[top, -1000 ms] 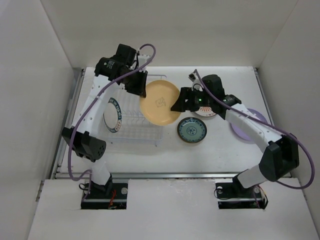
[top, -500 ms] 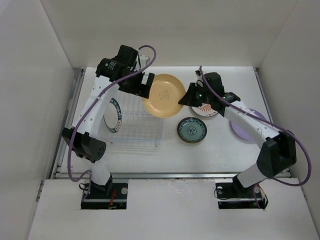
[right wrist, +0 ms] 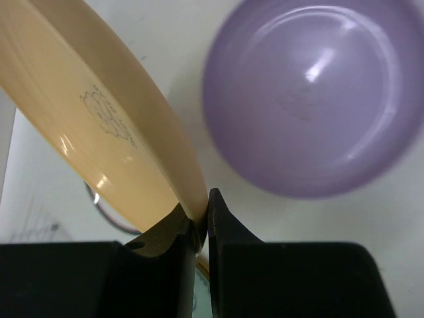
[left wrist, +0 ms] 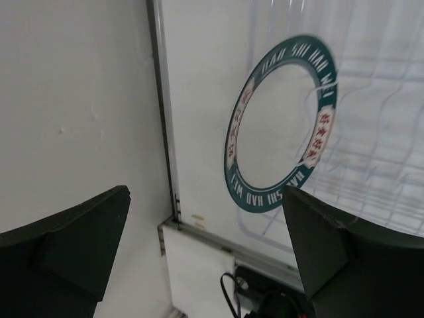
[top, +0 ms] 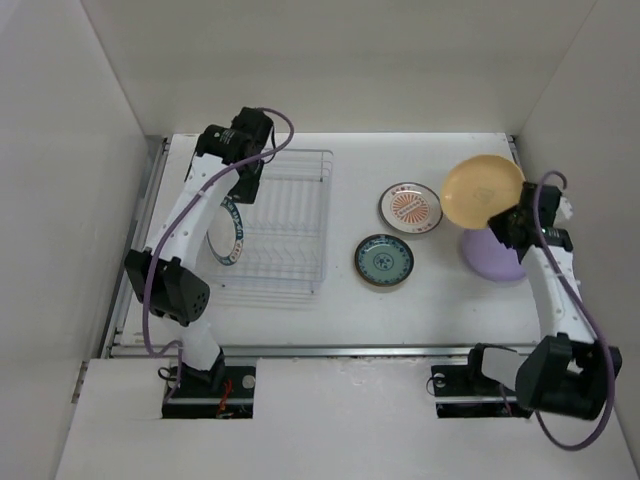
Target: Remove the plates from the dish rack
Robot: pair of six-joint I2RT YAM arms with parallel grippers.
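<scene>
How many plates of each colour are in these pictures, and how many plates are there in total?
green-rimmed white plate: 1
tan-yellow plate: 1
white plate with orange-red design: 1
teal-blue patterned plate: 1
lavender plate: 1
Total: 5 plates

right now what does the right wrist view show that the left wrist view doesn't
Only the right wrist view: the right gripper shut on the rim of the tilted tan-yellow plate, with the lavender plate lying below it. Only the left wrist view: the green-rimmed plate on edge in the dish rack, and the left gripper open and empty. Both show the white table.
</scene>
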